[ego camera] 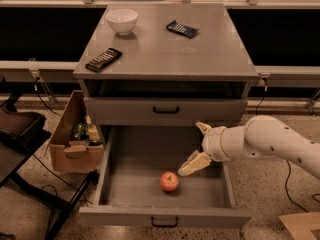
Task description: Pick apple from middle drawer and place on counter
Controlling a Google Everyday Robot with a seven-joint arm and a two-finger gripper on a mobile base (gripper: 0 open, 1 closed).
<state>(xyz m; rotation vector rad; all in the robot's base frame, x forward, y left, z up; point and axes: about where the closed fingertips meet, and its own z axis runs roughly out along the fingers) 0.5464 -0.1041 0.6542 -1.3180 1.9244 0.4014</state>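
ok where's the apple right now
Camera view: the apple sits on the floor of the middle drawer, toward its front, lower-left of the claw hanging over the drawer's right side.

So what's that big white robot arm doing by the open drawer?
The white robot arm reaches in from the right over the open middle drawer. Its end effector is open and hangs just up and to the right of the apple, not touching it. The apple lies on the drawer floor. The counter on top holds a white bowl, and the apple is not up there yet.
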